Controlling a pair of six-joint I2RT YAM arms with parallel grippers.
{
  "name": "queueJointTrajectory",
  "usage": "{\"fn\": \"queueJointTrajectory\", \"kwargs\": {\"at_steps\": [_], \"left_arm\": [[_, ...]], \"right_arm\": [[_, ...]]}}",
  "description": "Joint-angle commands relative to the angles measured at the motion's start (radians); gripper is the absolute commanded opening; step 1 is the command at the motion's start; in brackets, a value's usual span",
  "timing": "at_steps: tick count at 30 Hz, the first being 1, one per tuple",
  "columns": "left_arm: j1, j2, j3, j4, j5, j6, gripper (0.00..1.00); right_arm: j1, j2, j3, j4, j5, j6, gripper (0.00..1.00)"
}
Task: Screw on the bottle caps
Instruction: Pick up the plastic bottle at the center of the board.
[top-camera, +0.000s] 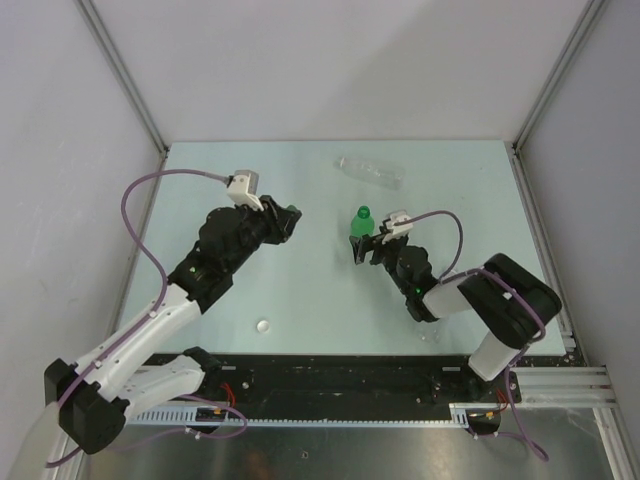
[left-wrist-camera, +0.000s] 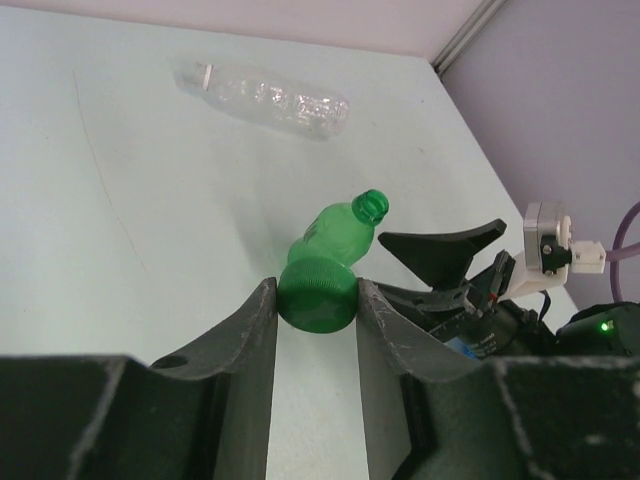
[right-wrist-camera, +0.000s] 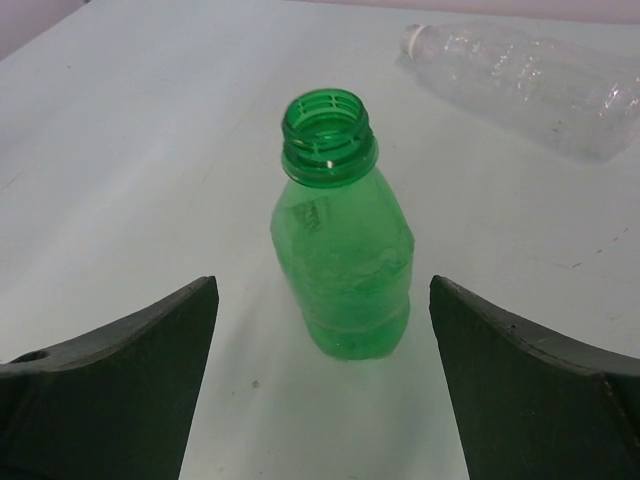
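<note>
The translucent green bottle (top-camera: 361, 226) stands upright mid-table with its neck open; it also shows in the right wrist view (right-wrist-camera: 345, 260) and the left wrist view (left-wrist-camera: 335, 232). My left gripper (top-camera: 287, 214) is shut on the green cap (left-wrist-camera: 318, 295), held above the table to the left of the bottle. My right gripper (top-camera: 373, 246) is open, its fingertips just short of the bottle. The clear unlabelled bottle (top-camera: 370, 172) lies on its side at the back. One white cap (top-camera: 263, 325) lies near the front.
The clear bottle (right-wrist-camera: 520, 75) shows white at its neck end. A small clear thing (top-camera: 430, 336) lies by the right arm near the front edge; I cannot tell what it is. Grey walls and metal rails enclose the table (top-camera: 300, 290).
</note>
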Motion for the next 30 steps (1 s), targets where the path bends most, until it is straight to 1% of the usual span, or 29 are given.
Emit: {"fn": "queueJointTrajectory", "kwargs": {"at_steps": [1,4,9,15,24,27,30], "left_arm": [[0.003,-0.049,-0.026,0.016,-0.027,0.042,0.24],[0.004,-0.051,-0.030,0.016,-0.029,0.054,0.24],[0.005,-0.053,-0.026,0.016,-0.016,0.057,0.24],[0.003,-0.063,-0.031,0.017,-0.011,0.058,0.24],[0.004,-0.081,-0.031,0.019,0.005,0.072,0.25],[0.003,-0.080,-0.028,0.022,0.008,0.080,0.25],[0.004,-0.079,-0.025,0.023,0.009,0.089,0.25]], "right_arm": [[0.007,0.086,-0.005,0.225,0.058,0.010,0.90],[0.008,0.147,-0.005,0.313,0.060,-0.001,0.90],[0.010,0.162,0.015,0.305,0.066,0.020,0.88],[0.027,0.206,0.046,0.240,0.073,0.120,0.88],[0.023,0.274,0.136,0.117,0.100,0.179,0.90],[0.016,0.290,0.171,0.057,0.118,0.203,0.93],[0.021,0.308,0.232,-0.052,0.156,0.203,0.94]]}}
